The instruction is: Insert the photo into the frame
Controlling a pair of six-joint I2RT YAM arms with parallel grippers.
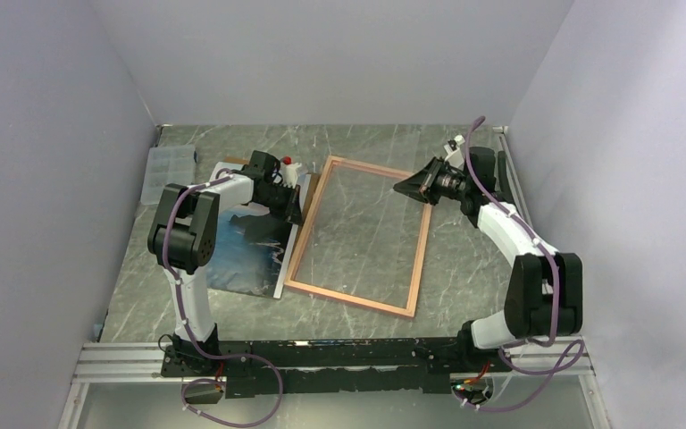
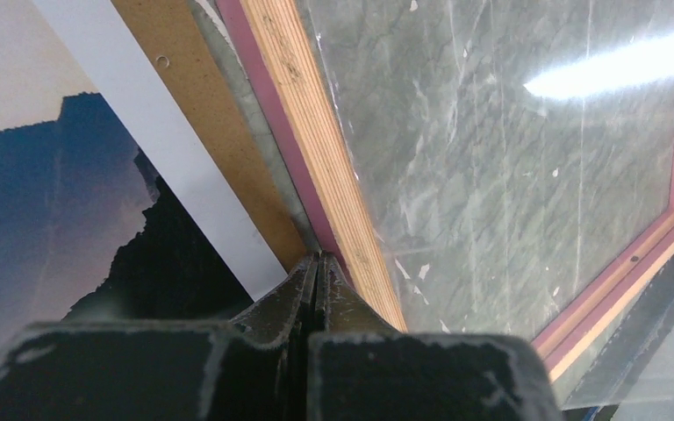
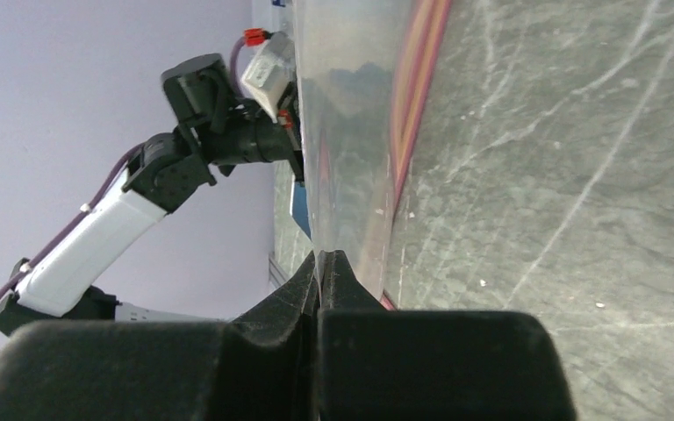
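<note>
The frame [image 1: 348, 299] lies flat mid-table, tan back up; its rail shows in the left wrist view [image 2: 333, 167] and the right wrist view [image 3: 417, 79]. The photo [image 1: 241, 250] lies left of it, picture side up, partly under my left arm; it also shows in the left wrist view [image 2: 44, 219]. A brown backing board [image 2: 219, 149] lies under the photo, its edge sticking out toward the frame. My left gripper [image 2: 319, 257] is shut and empty, tips at the frame's left rail [image 1: 295, 214]. My right gripper [image 3: 325, 254] is shut on the edge of the clear pane [image 3: 351, 105], just inside the frame's right rail [image 1: 400, 188].
A clear plastic compartment box [image 1: 168, 170] sits at the back left by the wall. Lilac walls close in the table on three sides. An aluminium rail [image 1: 322, 357] carrying the arm bases runs along the near edge.
</note>
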